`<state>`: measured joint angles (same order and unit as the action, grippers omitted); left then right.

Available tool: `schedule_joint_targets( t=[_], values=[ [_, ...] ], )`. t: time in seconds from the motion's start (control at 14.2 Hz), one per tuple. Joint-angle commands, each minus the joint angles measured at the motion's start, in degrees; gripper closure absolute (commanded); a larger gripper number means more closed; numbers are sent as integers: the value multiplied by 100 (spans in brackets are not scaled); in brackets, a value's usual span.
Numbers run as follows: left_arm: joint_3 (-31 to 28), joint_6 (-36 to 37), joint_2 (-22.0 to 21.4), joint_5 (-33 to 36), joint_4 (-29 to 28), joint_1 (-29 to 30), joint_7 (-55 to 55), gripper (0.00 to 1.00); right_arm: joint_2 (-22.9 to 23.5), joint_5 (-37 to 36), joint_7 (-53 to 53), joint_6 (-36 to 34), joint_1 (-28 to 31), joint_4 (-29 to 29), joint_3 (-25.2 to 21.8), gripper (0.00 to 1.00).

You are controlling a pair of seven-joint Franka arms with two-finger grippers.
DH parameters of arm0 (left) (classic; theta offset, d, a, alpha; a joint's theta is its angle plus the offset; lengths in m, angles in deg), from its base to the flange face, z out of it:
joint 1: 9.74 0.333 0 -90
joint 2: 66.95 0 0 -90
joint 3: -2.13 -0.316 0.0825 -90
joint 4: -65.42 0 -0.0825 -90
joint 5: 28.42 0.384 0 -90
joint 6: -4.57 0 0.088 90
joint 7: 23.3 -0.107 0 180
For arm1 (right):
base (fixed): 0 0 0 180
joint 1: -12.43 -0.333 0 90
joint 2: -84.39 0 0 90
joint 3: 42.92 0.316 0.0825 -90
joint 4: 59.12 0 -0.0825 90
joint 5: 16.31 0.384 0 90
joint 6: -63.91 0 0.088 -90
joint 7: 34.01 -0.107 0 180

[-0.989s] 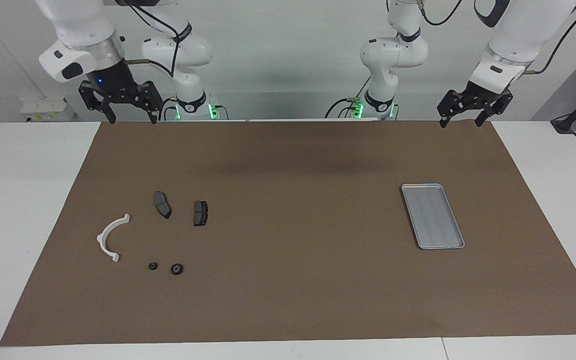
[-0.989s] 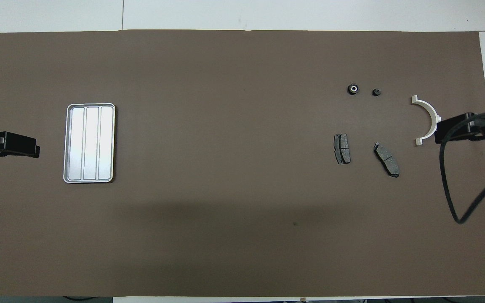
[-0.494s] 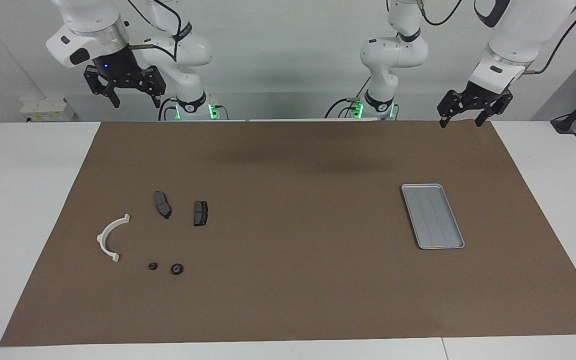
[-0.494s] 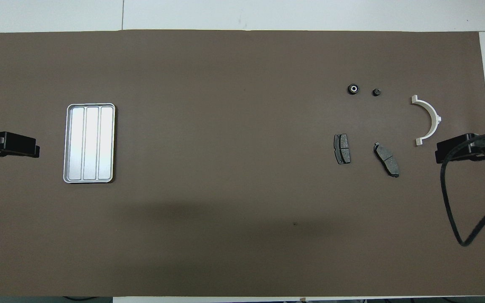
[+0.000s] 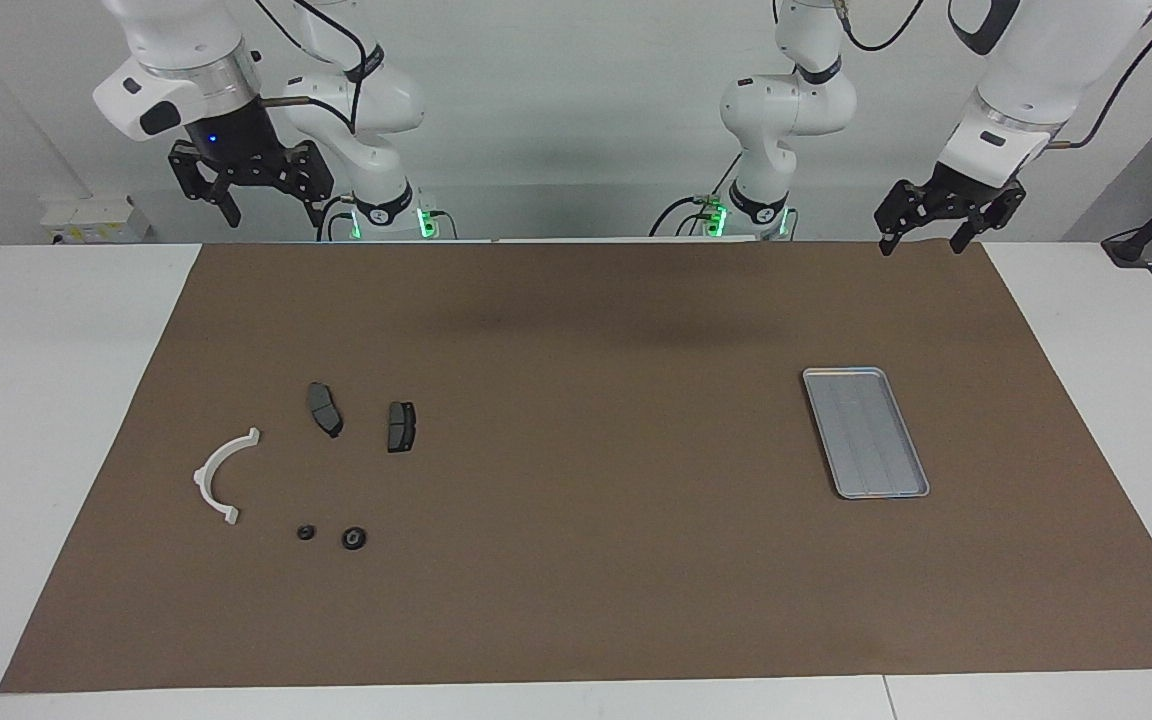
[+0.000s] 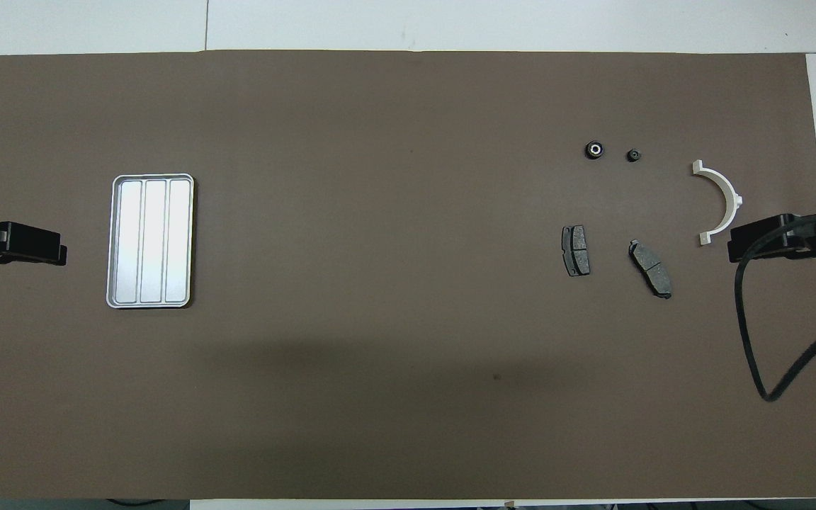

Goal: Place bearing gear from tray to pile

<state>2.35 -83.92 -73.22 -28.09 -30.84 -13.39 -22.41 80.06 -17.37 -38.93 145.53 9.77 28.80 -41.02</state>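
Observation:
The silver tray (image 5: 866,432) (image 6: 150,241) lies on the brown mat toward the left arm's end, with nothing in it. Toward the right arm's end lies the pile: a white half-ring bracket (image 5: 204,482) (image 6: 730,193) and two dark brake pads (image 5: 325,409) (image 5: 401,426). A small black round bearing gear (image 5: 353,538) (image 6: 594,149) with a light centre rests on the mat beside them, farther from the robots than the pads. My right gripper (image 5: 276,218) hangs open and empty, high over the mat's right end. My left gripper (image 5: 921,245) waits open and empty over the mat's left end.
A smaller black round part (image 5: 306,533) (image 6: 633,154) sits beside the bearing gear. The brown mat (image 5: 596,500) covers most of the white table. A black cable (image 6: 748,319) loops down from the right arm over the mat's end.
The right gripper has risen a little from the mat's edge and settled there, still open. The left arm, the tray and all parts have not moved.

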Motion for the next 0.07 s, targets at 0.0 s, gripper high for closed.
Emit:
schedule_joint_targets(
  t=[0.0],
  values=[
    [-48, 16, -103, -51, -95, -39, -1, 0, -33, 71, -132, 178, 81, 85, 56, 0]
  ],
)
